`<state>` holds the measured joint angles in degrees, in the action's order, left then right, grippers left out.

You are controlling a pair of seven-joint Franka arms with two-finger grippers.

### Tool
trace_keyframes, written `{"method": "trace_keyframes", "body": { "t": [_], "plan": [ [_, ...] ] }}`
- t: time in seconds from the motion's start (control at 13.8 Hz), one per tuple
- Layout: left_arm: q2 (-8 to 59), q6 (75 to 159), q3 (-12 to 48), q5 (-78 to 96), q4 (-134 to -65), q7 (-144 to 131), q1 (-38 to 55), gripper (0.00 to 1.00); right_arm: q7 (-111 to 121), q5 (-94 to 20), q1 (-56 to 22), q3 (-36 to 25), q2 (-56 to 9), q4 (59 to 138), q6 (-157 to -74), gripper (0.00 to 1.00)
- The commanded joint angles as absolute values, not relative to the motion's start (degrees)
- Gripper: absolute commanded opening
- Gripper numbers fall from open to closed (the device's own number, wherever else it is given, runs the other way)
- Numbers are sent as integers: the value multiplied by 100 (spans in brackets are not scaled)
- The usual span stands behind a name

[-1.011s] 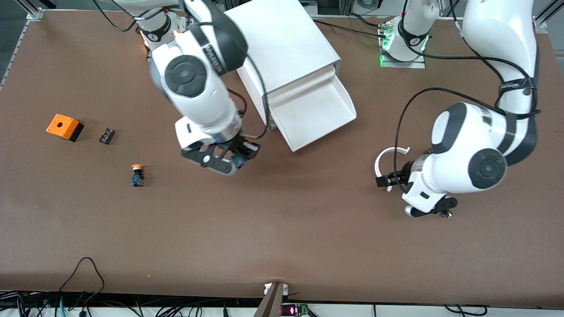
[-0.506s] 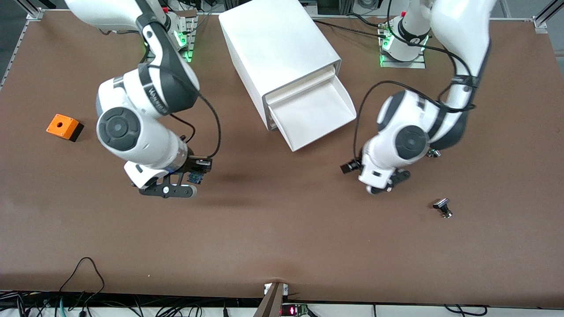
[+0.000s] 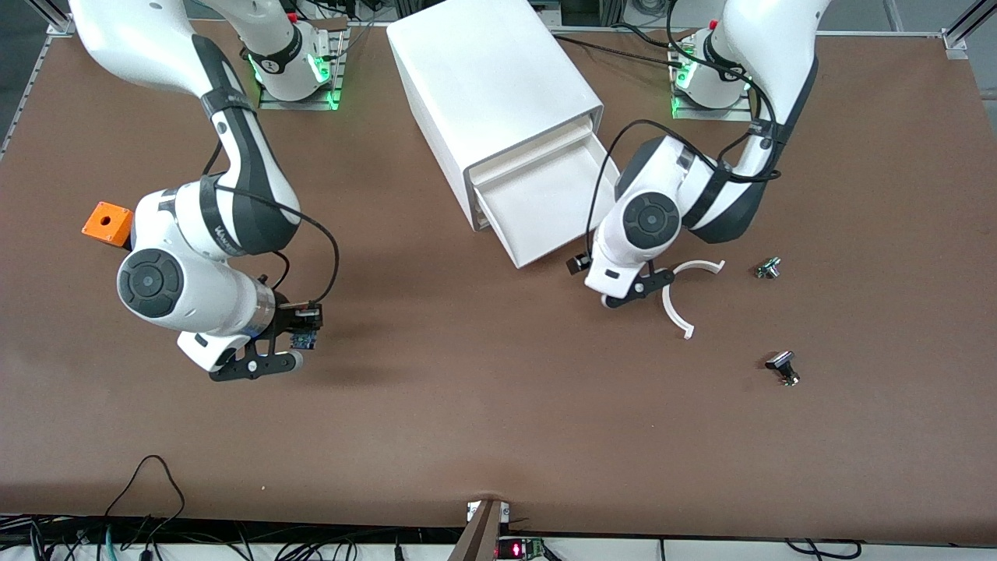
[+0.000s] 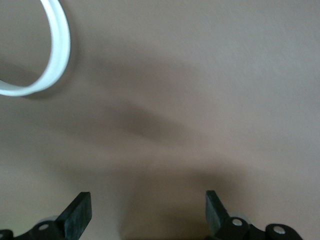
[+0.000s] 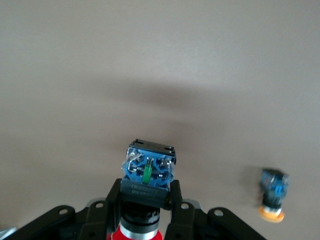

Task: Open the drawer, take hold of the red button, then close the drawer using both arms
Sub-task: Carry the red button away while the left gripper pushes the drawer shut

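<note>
The right tool [image 3: 274, 352] hangs over bare tabletop [image 3: 483, 405], clamped on the button [image 5: 148, 170], blue body outward. The drawer [image 3: 554, 204] stands pulled out; its front edge lies at about ten o'clock from the left tool [image 3: 623, 290], fingers spread and empty, the nearer arm

bright even light | soft shadows on table [image 3: 498, 405] | wrist views blurred

On your worktop [image 3: 498, 436], taking the white curved strip [image 3: 676, 305] as landmark, you have two small dark parts [image 3: 768, 268] [image 3: 782, 368] toward the left arm's end, an orange box [image 3: 107, 223] well apart toward the right arm's end.
</note>
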<state>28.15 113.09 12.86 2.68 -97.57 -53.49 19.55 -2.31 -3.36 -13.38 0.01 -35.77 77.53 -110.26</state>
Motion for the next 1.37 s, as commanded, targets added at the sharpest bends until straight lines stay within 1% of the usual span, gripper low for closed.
{"method": "trace_keyframes", "body": {
  "t": [0.0,0.14,0.29,0.51,0.58,0.79,1.01,1.16,1.23,1.3],
  "plan": [
    [2602,11049,1625,141,-9967,-5379,1890,100,428,-396,-1248,-166,-2989,9189,-12133,0],
    [2610,10908,1853,167,-10036,-5501,1925,100,711,-396,-1248,-351,-2883,9875,-12925,0],
    [2619,10907,2056,220,-10063,-5590,1925,100,729,-396,-1239,-378,-2813,10588,-13821,0],
    [2619,10898,2363,255,-10177,-5958,1925,100,729,-396,-1230,-378,-2830,11187,-14509,0],
    [2619,10898,2495,255,-10230,-6081,1925,100,729,-404,-1196,-378,-2839,11302,-14693,0],
    [2628,10890,2838,255,-10283,-6494,1925,100,729,-404,-1151,-378,-2848,11460,-14827,0],
    [2645,10828,2909,255,-10274,-6574,1942,100,729,-396,-1134,-378,-2944,11628,-15239,0],
    [2646,10828,2909,255,-10274,-6557,1942,100,712,-404,-1125,-378,-2953,11611,-15223,0],
    [2646,10819,2909,246,-10266,-6504,1934,100,695,-396,-1125,-378,-2944,11593,-15214,9],
    [2646,10819,2909,246,-10240,-6460,1916,100,668,-396,-1125,-378,-2944,11584,-15214,23]
  ]
}}
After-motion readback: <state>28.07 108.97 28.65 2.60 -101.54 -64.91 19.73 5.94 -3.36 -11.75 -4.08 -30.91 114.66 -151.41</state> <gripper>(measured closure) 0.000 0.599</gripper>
